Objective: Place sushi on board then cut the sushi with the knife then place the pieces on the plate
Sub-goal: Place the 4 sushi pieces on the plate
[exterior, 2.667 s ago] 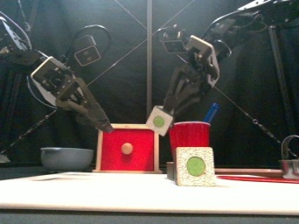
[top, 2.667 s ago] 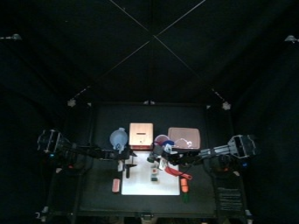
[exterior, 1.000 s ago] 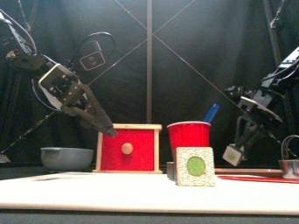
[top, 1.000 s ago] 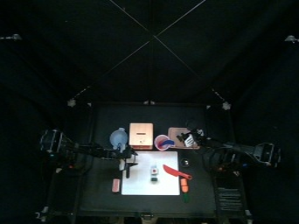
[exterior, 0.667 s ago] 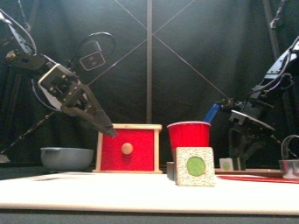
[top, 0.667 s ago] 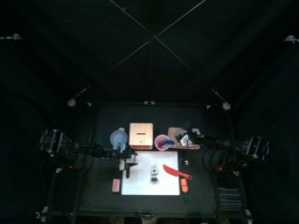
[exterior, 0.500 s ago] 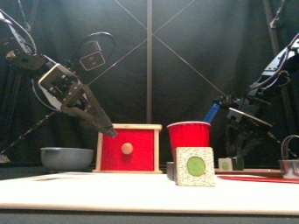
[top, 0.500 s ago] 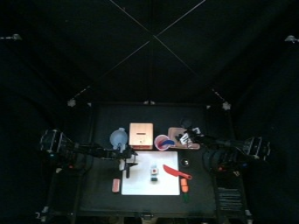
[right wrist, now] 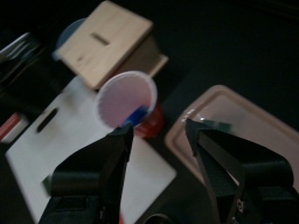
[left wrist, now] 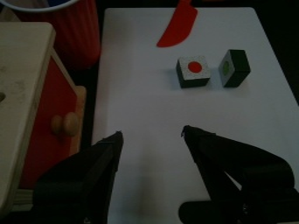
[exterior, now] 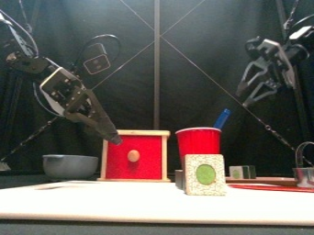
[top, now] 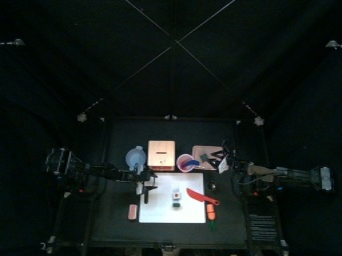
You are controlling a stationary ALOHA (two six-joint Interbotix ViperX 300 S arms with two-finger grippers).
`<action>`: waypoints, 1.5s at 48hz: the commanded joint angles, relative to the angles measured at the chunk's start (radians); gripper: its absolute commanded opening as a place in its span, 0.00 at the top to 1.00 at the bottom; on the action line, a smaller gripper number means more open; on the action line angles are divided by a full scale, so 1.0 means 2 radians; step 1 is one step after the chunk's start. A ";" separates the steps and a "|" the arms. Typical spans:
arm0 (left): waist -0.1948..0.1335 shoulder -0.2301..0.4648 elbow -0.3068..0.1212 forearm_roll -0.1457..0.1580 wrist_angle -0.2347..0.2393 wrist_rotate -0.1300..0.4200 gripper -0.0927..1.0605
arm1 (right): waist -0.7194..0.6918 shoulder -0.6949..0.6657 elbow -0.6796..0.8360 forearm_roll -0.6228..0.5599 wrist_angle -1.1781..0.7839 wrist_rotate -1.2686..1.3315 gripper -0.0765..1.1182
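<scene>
Two sushi blocks, one with a red dot and one with a green dot, stand on the white board [top: 160, 205], and the left wrist view shows them side by side. The red knife [top: 203, 196] lies on the board to their right. A small piece [exterior: 241, 172] sits low on the right, toward the pink tray [right wrist: 246, 122]. My right gripper [exterior: 263, 78] hangs high above that side, open and empty. My left gripper [exterior: 108, 133] hovers open over the board's left part, in front of the wooden box [exterior: 135, 156].
The red cup [exterior: 197, 147] with the blue knife [exterior: 221, 117] stands behind the board, between the box and the tray. A blue-grey bowl [exterior: 70, 165] sits at the back left. The metal cutter [exterior: 304, 156] is at the far right.
My right gripper carried a sushi piece from above the board down to the right, let it go there, and has risen high, empty. The left arm has barely moved.
</scene>
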 commanded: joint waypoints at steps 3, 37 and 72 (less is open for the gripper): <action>0.002 -0.008 -0.010 0.002 -0.002 -0.001 0.12 | 0.097 0.043 -0.028 0.000 -0.012 0.002 0.22; 0.002 -0.005 -0.009 -0.013 -0.002 0.000 0.12 | 0.186 0.375 -0.186 -0.072 -0.021 -0.003 0.20; 0.004 -0.002 0.004 -0.011 -0.002 0.000 0.12 | 0.172 0.469 -0.235 -0.083 -0.057 -0.002 0.06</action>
